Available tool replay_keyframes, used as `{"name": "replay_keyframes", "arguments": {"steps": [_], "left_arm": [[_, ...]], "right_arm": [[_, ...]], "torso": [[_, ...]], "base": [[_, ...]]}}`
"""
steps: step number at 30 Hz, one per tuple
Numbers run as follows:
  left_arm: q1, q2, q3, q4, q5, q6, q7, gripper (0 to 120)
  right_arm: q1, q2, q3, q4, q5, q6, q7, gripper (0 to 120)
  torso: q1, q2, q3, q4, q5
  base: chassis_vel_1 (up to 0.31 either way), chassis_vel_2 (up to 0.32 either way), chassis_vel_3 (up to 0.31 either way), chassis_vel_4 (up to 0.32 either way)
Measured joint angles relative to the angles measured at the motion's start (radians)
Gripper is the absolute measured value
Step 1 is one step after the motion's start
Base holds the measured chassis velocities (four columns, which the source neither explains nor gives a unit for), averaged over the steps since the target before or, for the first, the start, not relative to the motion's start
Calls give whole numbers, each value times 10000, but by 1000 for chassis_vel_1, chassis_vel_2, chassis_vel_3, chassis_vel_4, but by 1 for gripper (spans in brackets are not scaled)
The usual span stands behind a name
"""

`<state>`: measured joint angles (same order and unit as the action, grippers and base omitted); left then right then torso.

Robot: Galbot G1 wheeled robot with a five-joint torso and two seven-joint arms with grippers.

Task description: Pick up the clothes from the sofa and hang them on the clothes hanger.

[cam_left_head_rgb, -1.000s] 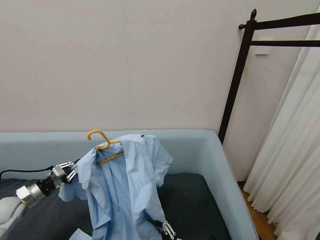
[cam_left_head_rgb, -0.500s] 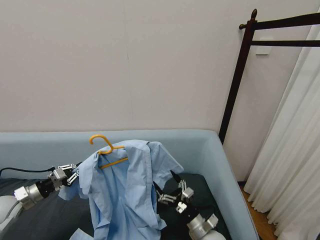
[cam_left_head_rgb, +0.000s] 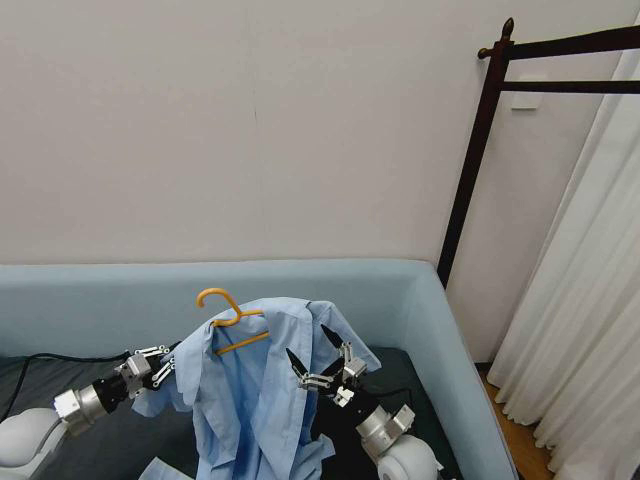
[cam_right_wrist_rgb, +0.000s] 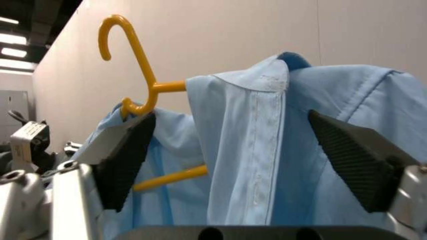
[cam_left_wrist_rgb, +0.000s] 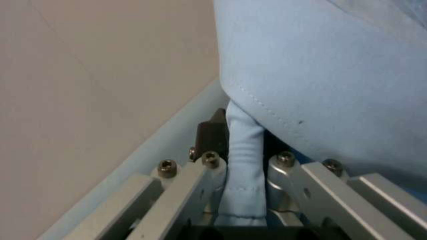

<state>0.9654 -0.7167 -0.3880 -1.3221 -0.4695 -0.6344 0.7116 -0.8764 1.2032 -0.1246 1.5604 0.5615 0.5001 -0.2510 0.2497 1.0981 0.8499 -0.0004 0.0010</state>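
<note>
Hanging limp and light above the sofa (cam_left_head_rgb: 420, 300) seat near its back edge, the blue shirt (cam_left_head_rgb: 255, 400) could slide off its stiff yellow hanger (cam_left_head_rgb: 228, 312), so while the left gripper (cam_left_head_rgb: 165, 363) pinches a cloth fold, the spread right gripper (cam_left_head_rgb: 318, 358) should probably take the shirt's shoulder.

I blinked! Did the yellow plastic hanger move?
Yes. The yellow plastic hanger dropped below the pale blue sofa's top edge, shifting toward the dark wooden rack.
</note>
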Motion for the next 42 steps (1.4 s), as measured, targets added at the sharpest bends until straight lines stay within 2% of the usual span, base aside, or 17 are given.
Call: {"name": "replay_keyframes", "arguments": {"steps": [4,6,8,11,12,14,15,17,20,21,23,27,35,39,42], "left_arm": [[-161,-113,95,212,93,-55,7,4],[-171,-123,106,227,100,-61,8,4],[-236,-178,168,285,117,-82,20,4],[-264,-194,190,308,120,-93,26,4],[-285,-205,208,322,123,-101,31,4],[-354,-238,261,387,140,-126,38,4],[-354,-238,261,387,140,-126,38,4],[-500,-294,366,587,216,-212,43,4],[-672,-337,495,808,324,-280,44,4],[-672,-337,495,808,324,-280,44,4],[-771,-345,590,883,334,-290,47,4],[-884,-378,703,930,383,-290,48,4],[-1197,-732,961,1124,905,-105,-74,4],[-1316,-929,1103,1146,878,186,-323,4],[-1320,-1121,1319,1091,307,598,-748,4]], "right_arm": [[161,91,-20,-105,-17,-172,-42,69],[170,99,-20,-114,-17,-195,-46,68],[205,128,-14,-151,-40,-334,-56,54],[224,140,-10,-174,-70,-387,-56,49],[232,147,-9,-184,-82,-410,-58,43],[260,164,4,-202,-97,-465,-77,34],[260,164,4,-202,-97,-465,-77,34],[305,170,25,-198,-59,-506,-108,25],[420,74,155,-151,-247,-802,-70,10],[420,74,155,-151,-247,-802,-70,10],[584,-119,242,-43,-294,-1098,-158,1],[952,-429,283,7,-436,-1240,-533,0],[2681,-1372,291,62,-611,-1426,-2368,0],[3300,-1603,281,87,-598,-1165,-3246,0],[3654,-1615,279,80,-976,-640,-3718,0]], "torso": [[0,0,0,1,0],[0,0,0,1,0],[0,0,0,0,0],[0,0,0,0,0],[0,0,0,0,0],[0,0,0,0,0],[0,0,0,0,0],[0,0,0,0,0],[0,0,0,1,0],[0,0,0,1,0],[0,0,0,0,1],[0,0,0,0,3],[1,0,0,1,0],[1,-1,-1,0,2],[0,-1,0,1,1]], "base": [[0,0,0,0],[0,0,0,0],[0,0,0,0],[0,0,0,0],[0,0,0,0],[0,0,0,0],[0,0,0,0],[0,0,0,0],[0,0,0,0],[0,0,0,0],[0,0,0,0],[0,0,0,0],[0,0,0,0],[0,0,0,0],[0,0,0,0]]}}
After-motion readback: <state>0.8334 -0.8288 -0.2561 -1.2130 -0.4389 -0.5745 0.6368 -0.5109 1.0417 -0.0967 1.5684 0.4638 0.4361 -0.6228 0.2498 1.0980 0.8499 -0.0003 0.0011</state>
